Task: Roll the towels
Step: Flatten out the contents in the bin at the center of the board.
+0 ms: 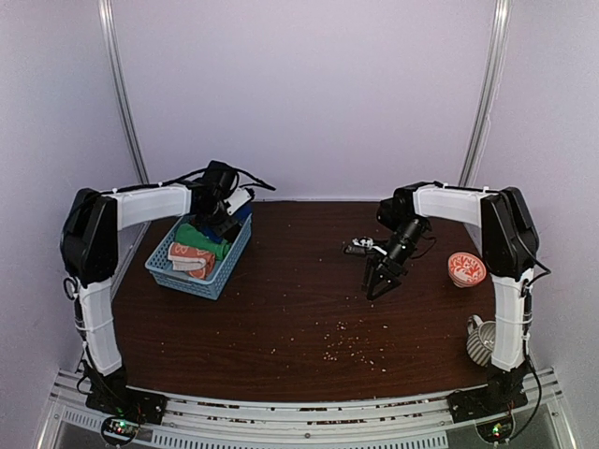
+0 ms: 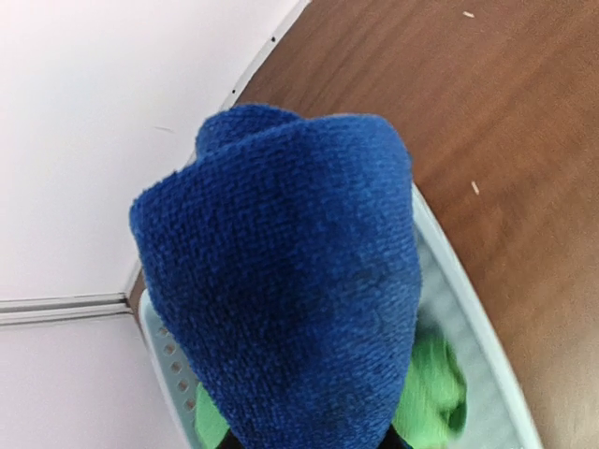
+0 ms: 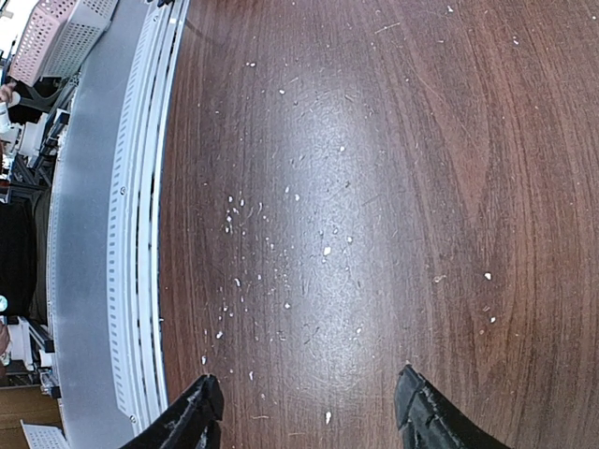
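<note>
As claw point(image 1: 225, 224) grips blue towel point(image 2: 281, 281), basket point(image 1: 182, 278) holds others point(image 1: 197, 251).

In the left wrist view the blue towel point(image 2: 281, 290) fills the middle and hides the fingers of the left gripper point(image 1: 227, 220), the green towel point(image 2: 432, 393) and basket point(image 2: 449, 271) behind it are blurred and cut off below, and in the right wrist view the fingers point(image 3: 192, 416) of the right gripper point(image 3: 309, 376) run off the bottom edge.

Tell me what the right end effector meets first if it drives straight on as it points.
The right end effector would likely meet only the crumb-speckled table; nothing else shows ahead.
</note>
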